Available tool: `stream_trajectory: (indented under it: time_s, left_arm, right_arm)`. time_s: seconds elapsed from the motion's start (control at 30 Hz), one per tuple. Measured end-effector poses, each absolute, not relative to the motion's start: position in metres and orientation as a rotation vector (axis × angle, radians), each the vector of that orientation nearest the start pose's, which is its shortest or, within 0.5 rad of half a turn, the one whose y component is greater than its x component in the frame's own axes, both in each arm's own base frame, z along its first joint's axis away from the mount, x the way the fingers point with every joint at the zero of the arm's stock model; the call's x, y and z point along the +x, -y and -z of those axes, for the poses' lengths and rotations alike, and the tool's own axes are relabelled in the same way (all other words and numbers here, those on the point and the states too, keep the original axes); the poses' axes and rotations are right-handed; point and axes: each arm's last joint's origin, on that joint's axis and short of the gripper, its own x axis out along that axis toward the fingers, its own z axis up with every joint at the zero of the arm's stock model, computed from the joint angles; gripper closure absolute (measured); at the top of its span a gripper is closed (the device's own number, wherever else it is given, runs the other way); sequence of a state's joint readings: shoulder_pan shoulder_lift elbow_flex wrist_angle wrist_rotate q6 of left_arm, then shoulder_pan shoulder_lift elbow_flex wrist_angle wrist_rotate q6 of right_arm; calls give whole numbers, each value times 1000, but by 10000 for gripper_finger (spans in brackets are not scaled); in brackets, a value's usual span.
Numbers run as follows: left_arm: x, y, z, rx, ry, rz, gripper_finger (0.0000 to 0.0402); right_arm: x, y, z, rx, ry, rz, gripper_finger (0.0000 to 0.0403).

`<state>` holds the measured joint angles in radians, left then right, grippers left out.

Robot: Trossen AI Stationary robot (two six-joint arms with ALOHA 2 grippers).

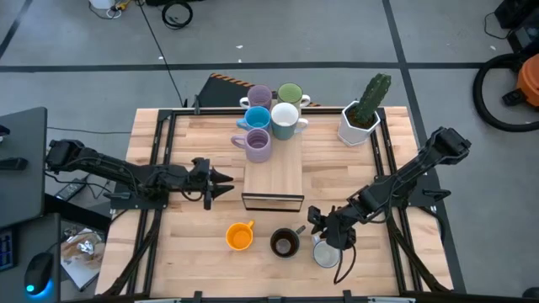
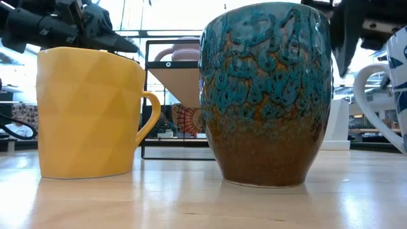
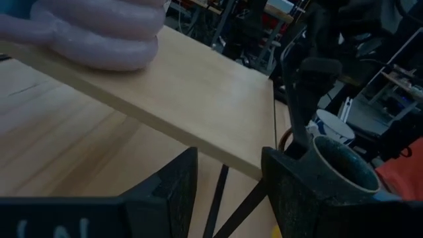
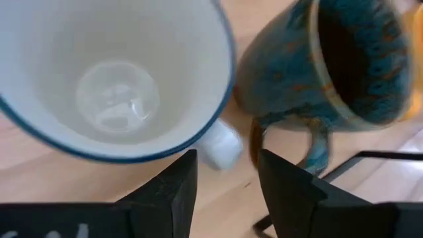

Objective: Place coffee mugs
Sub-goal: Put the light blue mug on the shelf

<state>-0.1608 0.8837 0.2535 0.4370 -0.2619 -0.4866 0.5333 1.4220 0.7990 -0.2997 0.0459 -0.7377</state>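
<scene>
- Right gripper (image 1: pixel 330 238) hovers over the white mug (image 1: pixel 326 252) near the desk's (image 1: pixel 168 244) front edge, jaws apart (nothing held); dark mug (image 1: pixel 285 242) just beside.
- Left gripper (image 1: pixel 226 183), jaws apart, waits by the wooden stand (image 1: pixel 274 172).

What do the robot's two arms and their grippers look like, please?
Both arms are dark, nearly black, built of slender jointed segments. The left gripper and the right gripper each end in two flat, wedge-shaped black fingers. White lettering shows on each wrist, too cropped to read.
</scene>
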Motion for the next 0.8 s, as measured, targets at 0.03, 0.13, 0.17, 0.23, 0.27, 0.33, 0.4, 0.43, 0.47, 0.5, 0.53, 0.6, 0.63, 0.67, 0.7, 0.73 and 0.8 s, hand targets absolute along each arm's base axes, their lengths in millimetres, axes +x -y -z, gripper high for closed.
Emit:
stream_trajectory:
  time_s: [0.03,0.13,0.17,0.23,0.27,0.33,0.4,0.43,0.47,0.5,0.53,0.6,0.63,0.67,0.7,0.73,0.8]
  left_arm:
    - [179,21,-193,-443,-165,-146,228]
    - [178,21,-191,-441,-178,-149,228]
    - [178,21,-192,-441,-178,-148,228]
    - [178,21,-192,-441,-177,-148,228]
    - [178,21,-192,-441,-177,-149,228]
    - [178,21,-192,-442,-177,-148,228]
    - [178,21,-192,-442,-177,-148,228]
    - [178,21,-192,-442,-177,-148,228]
    - [178,21,-192,-442,-177,-148,228]
    - [178,21,-192,-442,-177,-148,228]
    - [178,21,-192,-442,-177,-148,228]
    - [178,21,-192,-442,-177,-148,228]
    - [178,21,-192,-442,-177,-148,228]
    - [178,21,-192,-442,-177,-148,228]
    - [178,21,-192,-443,-177,-148,228]
    - [178,21,-192,-443,-177,-148,228]
    - [178,21,-192,-443,-176,-148,228]
  right_arm:
    - [235,-137,-191,-939,-697,-765,241]
    - [234,-137,-185,-923,-681,-732,246]
    - [234,-137,-184,-915,-674,-724,248]
    - [234,-137,-182,-896,-666,-713,250]
    - [234,-137,-182,-884,-663,-707,251]
    - [235,-137,-182,-856,-659,-686,254]
    - [235,-137,-182,-826,-667,-668,259]
    - [235,-137,-182,-805,-673,-658,262]
    - [235,-137,-182,-784,-679,-649,266]
    - [235,-137,-182,-762,-685,-639,270]
    - [235,-137,-182,-747,-692,-626,275]
    - [235,-136,-182,-716,-712,-585,286]
    - [234,-136,-182,-707,-722,-564,292]
    - [234,-136,-181,-700,-731,-551,298]
    - [233,-136,-181,-694,-738,-538,304]
    - [233,-137,-181,-688,-742,-530,311]
    - [232,-138,-181,-675,-745,-527,323]
